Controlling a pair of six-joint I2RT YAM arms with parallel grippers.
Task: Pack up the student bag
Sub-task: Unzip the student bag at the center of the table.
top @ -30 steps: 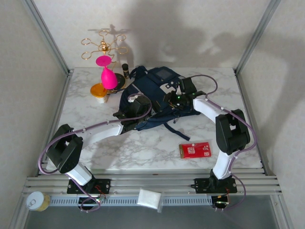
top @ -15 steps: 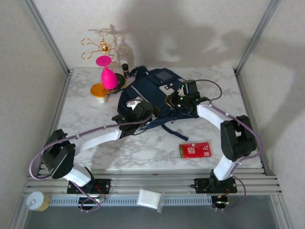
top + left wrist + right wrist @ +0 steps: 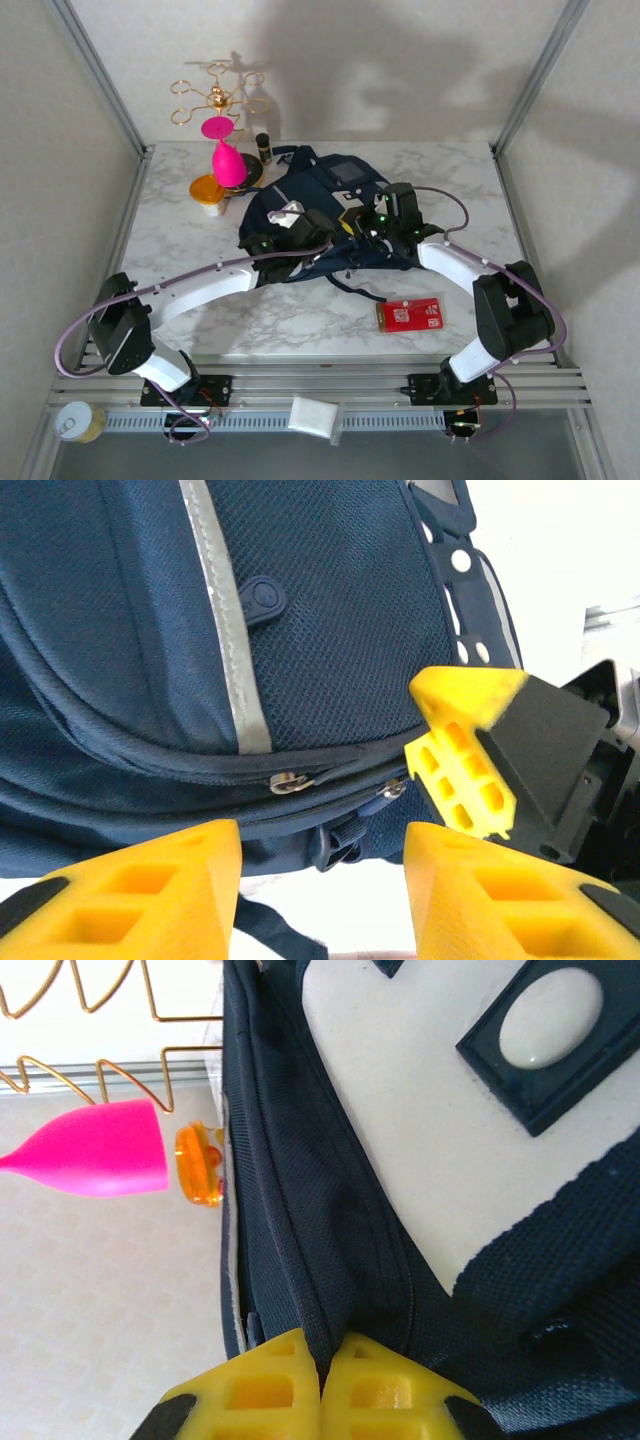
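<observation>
The student bag [image 3: 318, 205], a navy backpack with light stripes and a grey square panel, lies at the table's middle back. My right gripper [image 3: 362, 228] is at the bag's near right edge, and its jaws [image 3: 322, 1362] are shut on a fold of the navy fabric beside a zip seam. My left gripper [image 3: 312, 238] hovers at the bag's near edge. Its yellow fingers [image 3: 150, 890] stand apart around bare table and a dark strap, holding nothing. Two metal zip pulls [image 3: 288, 782] show just beyond them, and the right gripper's yellow finger [image 3: 465, 765] is close by.
A pink goblet [image 3: 226, 156], an orange-lidded cup [image 3: 207, 190], a small dark bottle [image 3: 263, 147] and a gold wire rack [image 3: 215, 97] crowd the back left. A red packet [image 3: 410, 314] lies at the front right. A tin [image 3: 78, 421] sits below the table's near edge.
The right gripper has closed on the bag's fabric and drawn nearer, and the bag has shifted with it. The left gripper has stayed at the bag's near edge and its jaws have narrowed slightly.
</observation>
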